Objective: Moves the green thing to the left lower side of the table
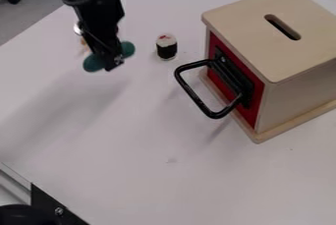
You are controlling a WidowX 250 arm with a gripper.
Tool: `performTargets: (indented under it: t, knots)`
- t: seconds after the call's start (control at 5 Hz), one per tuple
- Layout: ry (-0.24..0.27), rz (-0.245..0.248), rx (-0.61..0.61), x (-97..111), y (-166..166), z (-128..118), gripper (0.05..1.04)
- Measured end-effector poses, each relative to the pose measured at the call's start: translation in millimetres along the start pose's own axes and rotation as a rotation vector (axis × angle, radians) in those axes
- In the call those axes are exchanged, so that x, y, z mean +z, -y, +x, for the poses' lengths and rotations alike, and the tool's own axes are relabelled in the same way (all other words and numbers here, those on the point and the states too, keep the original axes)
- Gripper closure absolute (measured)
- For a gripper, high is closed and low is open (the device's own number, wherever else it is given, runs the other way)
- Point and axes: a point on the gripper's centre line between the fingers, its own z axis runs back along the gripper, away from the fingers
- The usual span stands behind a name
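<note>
The black gripper (113,63) hangs over the upper left part of the white table (131,170). It is shut on the green thing (94,63), a dark green elongated object whose rounded ends stick out on both sides of the fingers. The middle of the green thing is hidden by the gripper. A soft shadow lies on the table below and to the left of them, and the green thing appears to be held above the surface.
Right of the gripper stands a small sushi-like piece (166,47) with a black band. A wooden box (275,37) with a slot, a red front and a protruding black handle (211,113) occupies the right side. Behind the gripper is a small, partly hidden orange-brown item.
</note>
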Motion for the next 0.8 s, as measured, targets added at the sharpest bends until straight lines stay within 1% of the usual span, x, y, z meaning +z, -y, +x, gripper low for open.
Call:
performTargets:
  t: [0.2,0.4,0.6,0.8]
  knots:
    - [0.034,-0.009,0.26,26.0,-31.2,5.3,0.603]
    - [0.011,0.008,0.514,29.6,-50.4,-13.5,0.603]
    - [-0.017,0.082,0.751,22.2,-78.5,-51.7,0.603]
    - [-0.064,0.147,0.84,11.3,-90.4,-80.8,0.603]
